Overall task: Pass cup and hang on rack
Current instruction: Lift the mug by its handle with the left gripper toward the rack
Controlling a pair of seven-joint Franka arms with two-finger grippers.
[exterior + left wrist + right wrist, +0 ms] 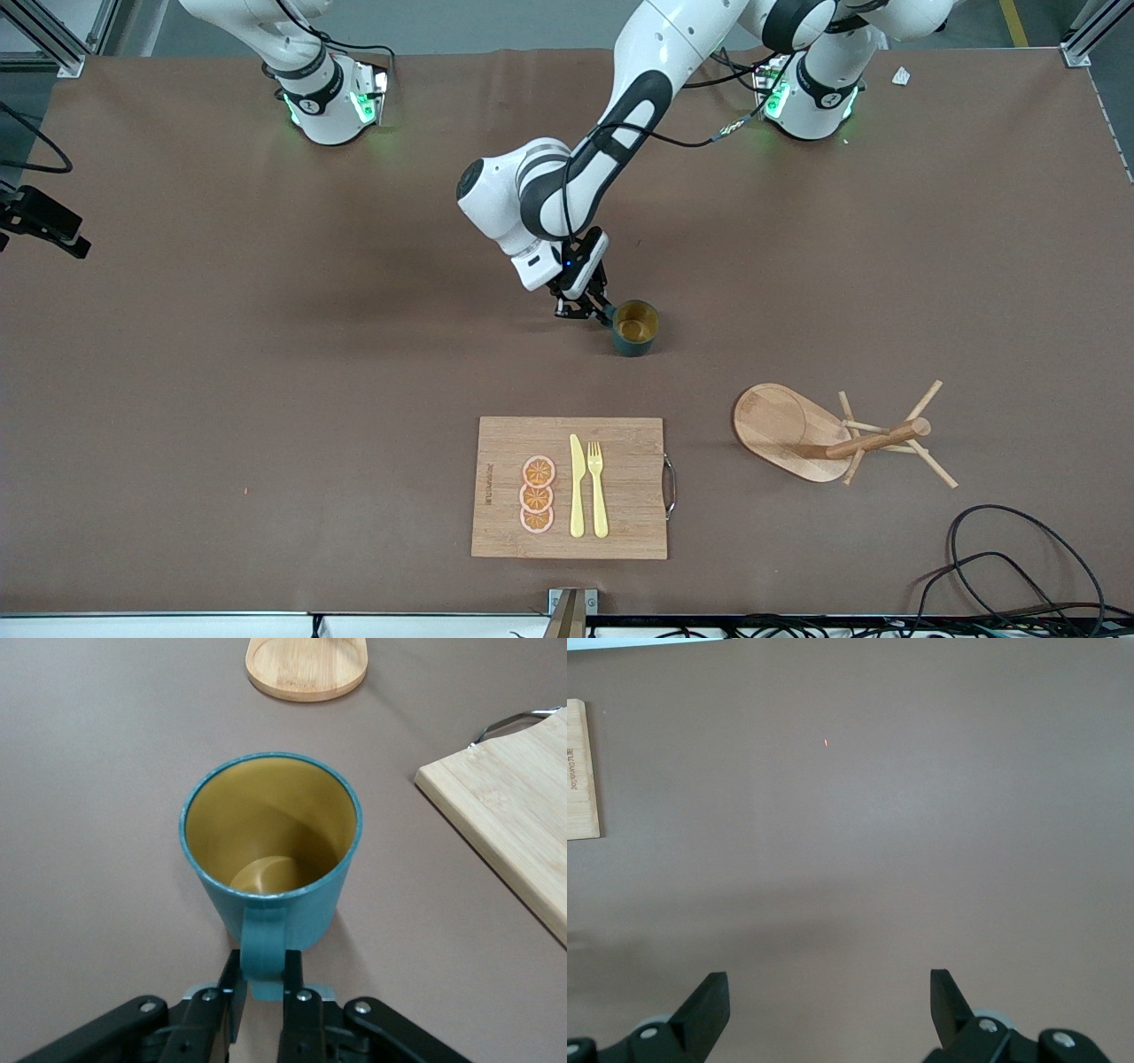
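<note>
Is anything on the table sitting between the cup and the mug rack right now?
Nothing visible does. The left tool is shut on the handle of the cup, and only bare table lies between it and the rack. The cutting board lies off that line, nearer the front camera. The right tool waits, open.

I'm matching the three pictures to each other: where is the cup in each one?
Front view: the cup stands upright mid-table, the left end effector at its handle.
Left wrist view: it fills the centre, handle between the fingers.
Right wrist view: not in it.
Shared landmark: the cutting board.
</note>
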